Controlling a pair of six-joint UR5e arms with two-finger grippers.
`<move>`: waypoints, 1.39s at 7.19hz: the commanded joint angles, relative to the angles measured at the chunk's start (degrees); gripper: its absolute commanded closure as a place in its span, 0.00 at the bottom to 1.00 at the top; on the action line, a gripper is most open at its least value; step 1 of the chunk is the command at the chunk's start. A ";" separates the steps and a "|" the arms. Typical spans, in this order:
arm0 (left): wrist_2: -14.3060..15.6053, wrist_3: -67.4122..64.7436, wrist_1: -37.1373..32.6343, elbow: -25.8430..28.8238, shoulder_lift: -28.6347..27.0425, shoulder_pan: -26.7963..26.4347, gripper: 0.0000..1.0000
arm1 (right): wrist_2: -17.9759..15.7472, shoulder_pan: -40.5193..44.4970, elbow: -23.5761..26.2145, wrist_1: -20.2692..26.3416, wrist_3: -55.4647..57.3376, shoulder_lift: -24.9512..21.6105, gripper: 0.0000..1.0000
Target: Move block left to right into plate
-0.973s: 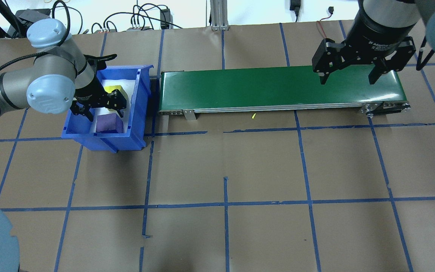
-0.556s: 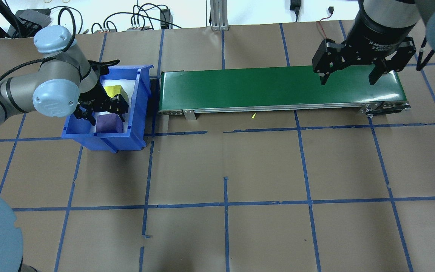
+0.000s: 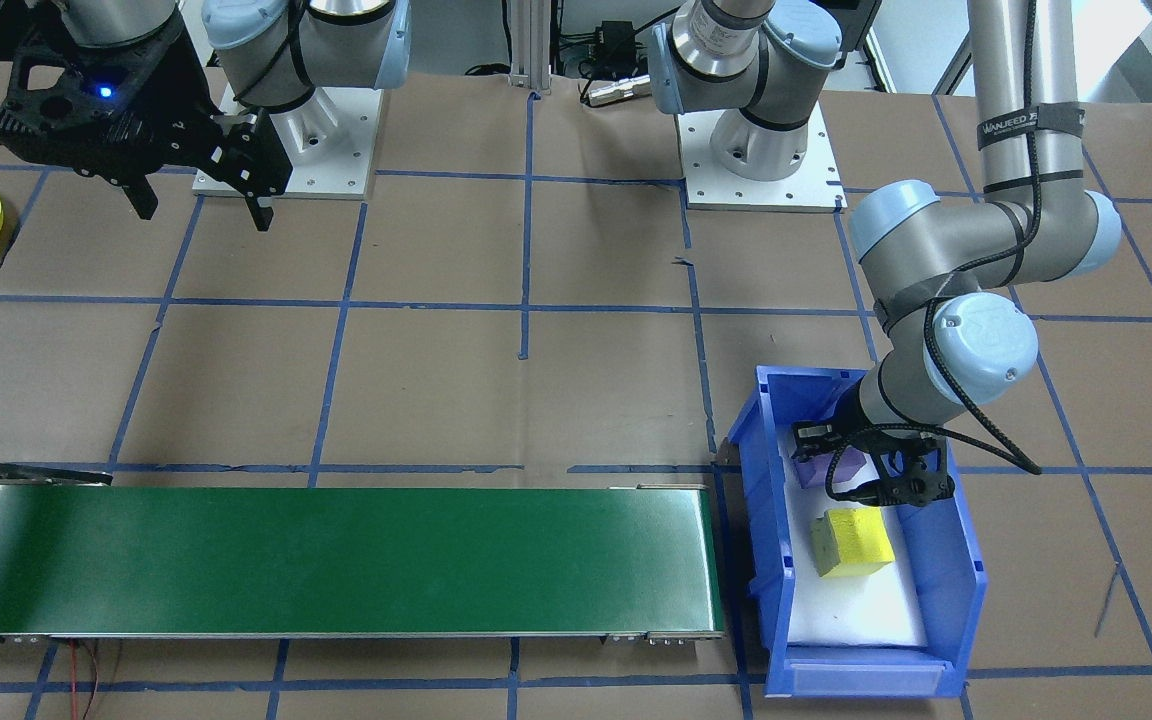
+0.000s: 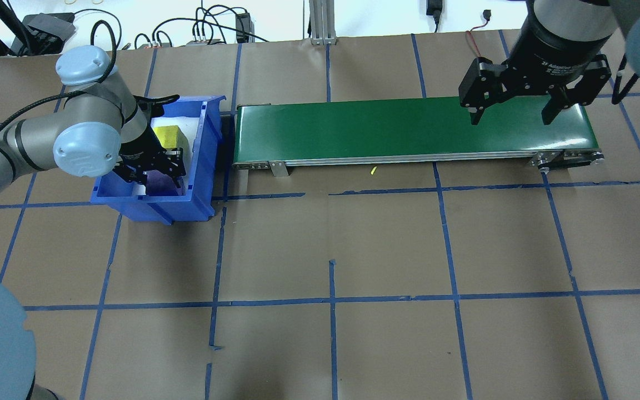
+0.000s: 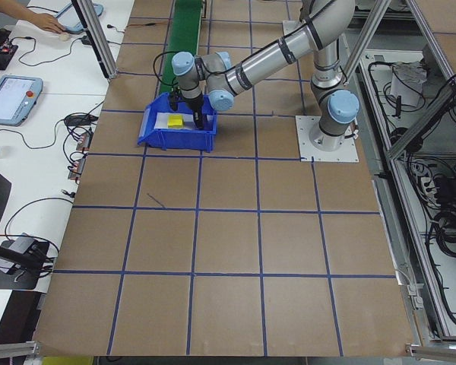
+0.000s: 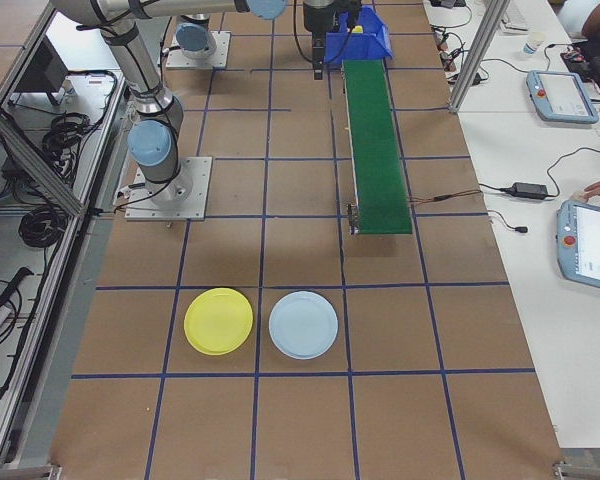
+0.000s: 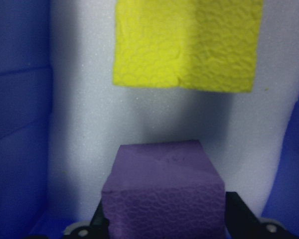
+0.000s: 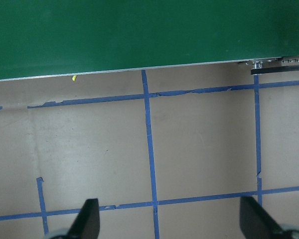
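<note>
Since a second ago, the left gripper [image 4: 152, 173] has moved down in the blue bin [image 4: 204, 166] to straddle the purple block [image 4: 159, 182], jaws apart; the right gripper [image 4: 514, 114] hangs wide open and empty over the green conveyor [image 4: 381, 130]. Front-facing view: brown paper table [image 3: 536, 380] gridded with blue tape. Left wrist view: the textured purple cube sits between the fingers, yellow block [image 7: 187, 45] beyond. Right view: the yellow plate [image 6: 218, 321] lies well apart from both grippers.
</note>
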 commanded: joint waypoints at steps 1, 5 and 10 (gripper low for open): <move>0.08 0.07 -0.64 2.82 1.81 0.00 0.67 | 0.15 0.18 0.13 -0.09 0.00 0.00 0.00; -7.89 -0.63 -6.63 10.92 6.65 -3.49 0.67 | 1.38 0.27 0.31 -0.09 0.00 0.09 0.00; -7.22 -7.32 -1.36 15.14 -0.27 -16.16 0.66 | 1.30 0.09 0.39 0.00 0.00 0.09 0.00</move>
